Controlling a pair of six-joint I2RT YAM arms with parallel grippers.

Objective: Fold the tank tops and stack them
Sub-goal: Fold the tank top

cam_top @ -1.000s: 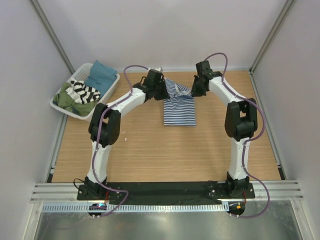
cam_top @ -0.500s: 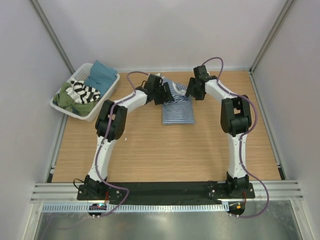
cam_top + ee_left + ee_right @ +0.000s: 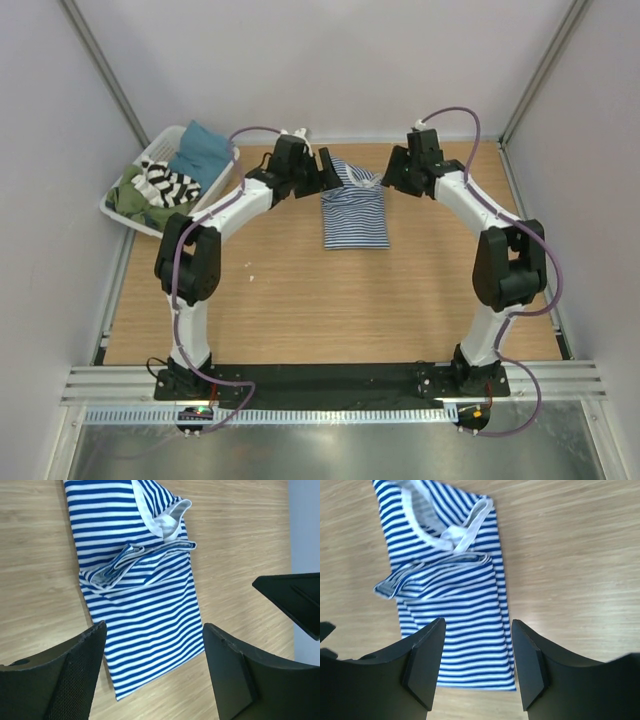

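The navy-and-white tank top (image 3: 355, 208) lies flat on the table (image 3: 300, 300), close to the far edge and about midway between the left and right edges. Its sides are turned in to make a narrow strip. The white-bound neckline points toward the far edge, and the hem end is doubled back to the middle, where the cloth bunches a little. That reads as a lengthwise fold already made, with a first crosswise fold also done.

The left fingers (image 3: 75, 670) are spread wide by the neckline end of the strip, with nothing between them. The right fingers (image 3: 425, 665) are also apart and empty over the same garment. Seen from above, each arm sits at its own side of the neckline end, clear of the cloth. My guess is that they are placed to take the two corners of one end together, so the strip folds evenly instead of skewing.

The broad-striped top (image 3: 170, 183) sits crumpled in the white basket (image 3: 140, 224) at the far left corner, among a green cloth (image 3: 135, 200) and a teal cloth (image 3: 203, 150). It is too small in that view to make out its cut with any certainty.

No brand, label or writing can be read on the garments, the basket or the arms.
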